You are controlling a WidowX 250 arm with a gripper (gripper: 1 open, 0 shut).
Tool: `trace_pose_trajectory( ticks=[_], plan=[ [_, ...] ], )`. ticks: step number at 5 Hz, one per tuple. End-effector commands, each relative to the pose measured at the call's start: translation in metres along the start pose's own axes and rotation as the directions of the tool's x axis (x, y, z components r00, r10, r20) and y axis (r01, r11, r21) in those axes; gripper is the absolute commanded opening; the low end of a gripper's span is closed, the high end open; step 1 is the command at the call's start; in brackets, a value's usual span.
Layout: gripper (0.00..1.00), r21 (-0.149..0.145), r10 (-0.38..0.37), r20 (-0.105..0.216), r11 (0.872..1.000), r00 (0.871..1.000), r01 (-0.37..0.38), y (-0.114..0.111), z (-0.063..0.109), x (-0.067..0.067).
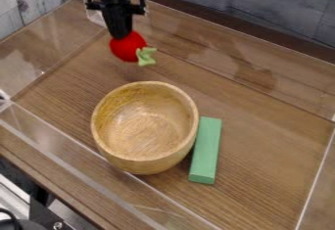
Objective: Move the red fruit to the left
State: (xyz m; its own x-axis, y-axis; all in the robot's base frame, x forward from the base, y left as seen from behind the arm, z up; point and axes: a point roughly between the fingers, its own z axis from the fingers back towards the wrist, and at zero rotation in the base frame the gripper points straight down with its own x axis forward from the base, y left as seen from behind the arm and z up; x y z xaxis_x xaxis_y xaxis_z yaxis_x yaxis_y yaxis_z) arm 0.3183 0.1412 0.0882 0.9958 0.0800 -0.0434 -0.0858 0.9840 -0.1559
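Note:
The red fruit is a small bright red strawberry-like toy with a light green leafy stem pointing right. It sits at the upper left of the wooden table, behind the wooden bowl. My gripper comes down from above, its black fingers together on the fruit's top. I cannot tell whether the fruit touches the table or hangs just above it.
A round wooden bowl stands in the middle of the table. A flat green block lies just right of it. Clear plastic walls enclose the table on all sides.

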Motion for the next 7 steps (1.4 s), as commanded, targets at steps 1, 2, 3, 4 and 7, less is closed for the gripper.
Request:
trace_pose_trajectory(
  ticks=[1, 2, 3, 4, 7],
  plan=[
    [0.00, 0.038, -0.037, 0.083, 0.999, 0.996, 0.034, 0.019, 0.031, 0.009],
    [0.00, 0.043, -0.058, 0.061, 0.998, 0.996, 0.055, 0.037, 0.021, 0.009],
    [0.00, 0.044, -0.086, 0.038, 0.995, 0.996, 0.084, 0.041, 0.009, 0.001],
    [0.00, 0.036, -0.111, 0.019, 0.993, 0.994, 0.111, 0.046, -0.002, -0.006],
    [0.00, 0.001, -0.162, -0.003, 0.987, 0.987, 0.162, 0.050, -0.016, -0.015]
  ],
)
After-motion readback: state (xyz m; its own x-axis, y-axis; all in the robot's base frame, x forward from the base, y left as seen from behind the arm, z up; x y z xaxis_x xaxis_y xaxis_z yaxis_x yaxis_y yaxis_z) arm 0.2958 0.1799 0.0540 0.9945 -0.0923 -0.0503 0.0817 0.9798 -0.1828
